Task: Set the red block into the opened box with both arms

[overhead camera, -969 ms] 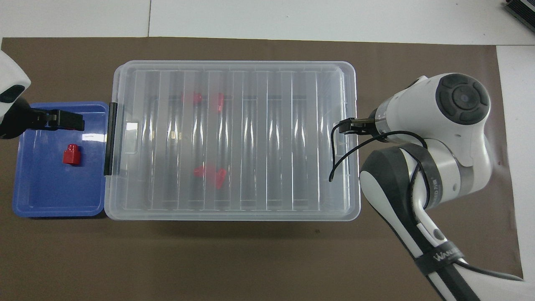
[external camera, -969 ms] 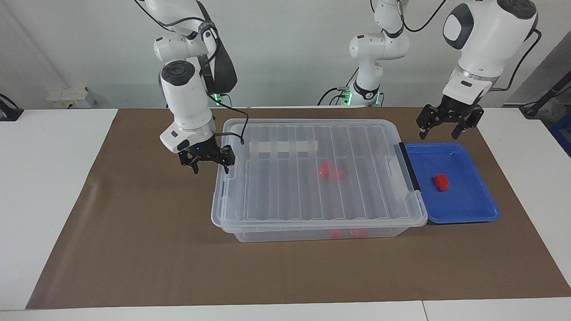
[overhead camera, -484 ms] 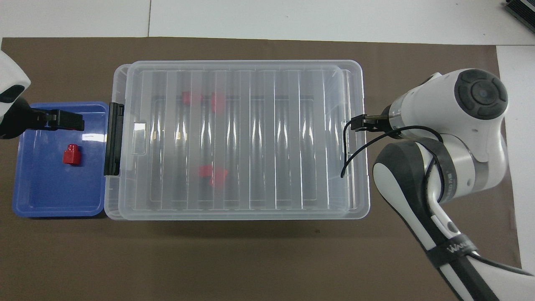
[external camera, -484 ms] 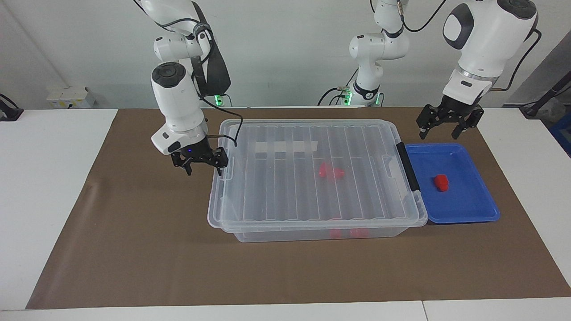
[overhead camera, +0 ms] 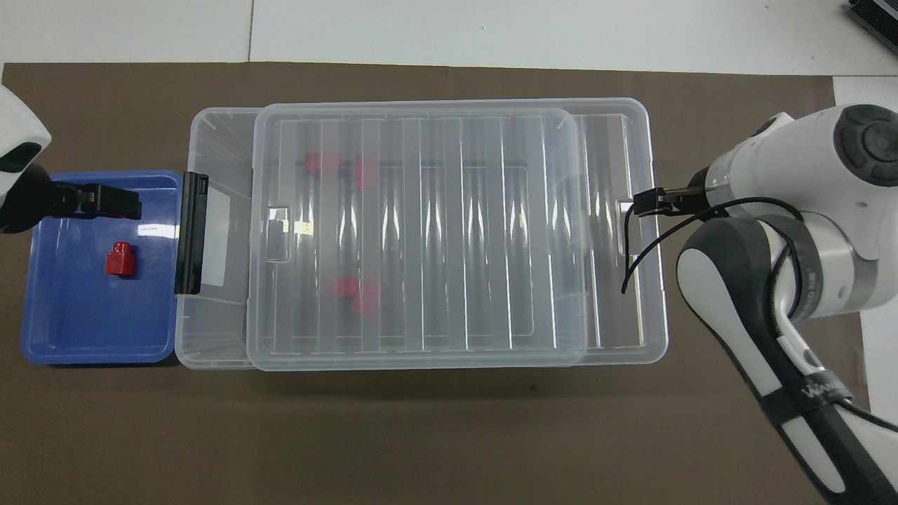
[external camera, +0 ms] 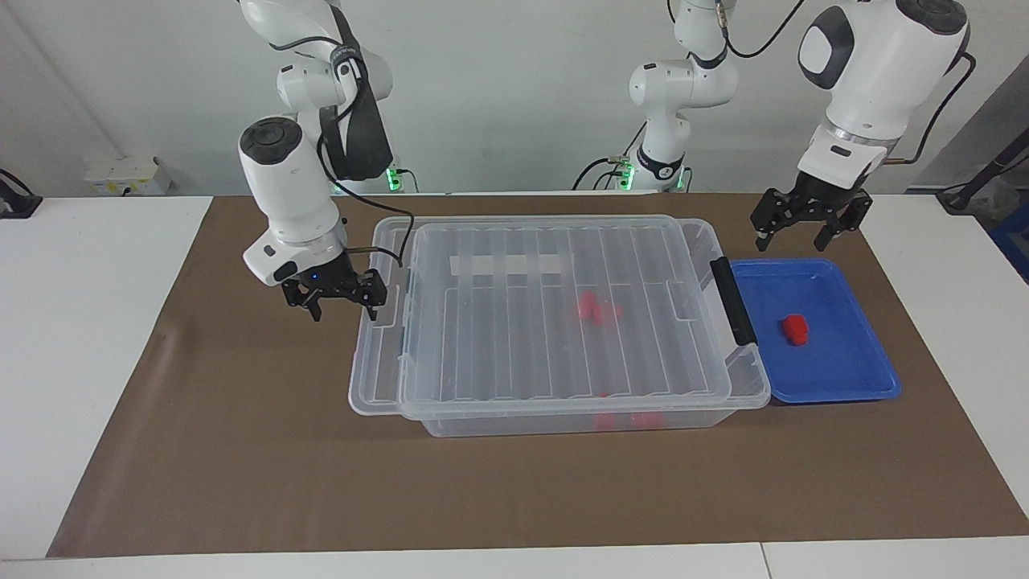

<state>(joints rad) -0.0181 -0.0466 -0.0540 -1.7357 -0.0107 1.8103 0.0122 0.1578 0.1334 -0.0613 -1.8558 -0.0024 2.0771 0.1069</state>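
- Block [overhead camera: 119, 259]: lies in the blue tray [overhead camera: 84, 337]; long axis runs toward and away from the robots, stud end farther from them.
- Box [external camera: 723, 378]: lid [external camera: 514, 322] offset toward the right arm's end, overhanging; several red pieces [overhead camera: 356, 294] inside.
- Right gripper [external camera: 342, 299]: open, one finger at the lid's edge.
- Left gripper [external camera: 797, 227]: open, empty, over the tray's half farther from the robots.

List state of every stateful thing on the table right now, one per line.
box: partly uncovered at the left arm's end.
lid: slid toward the right arm's end, overhanging the box there.
red block: lying in the blue tray, not held.
left end effector: open, waiting over the tray.
right end effector: open, at the lid's end.
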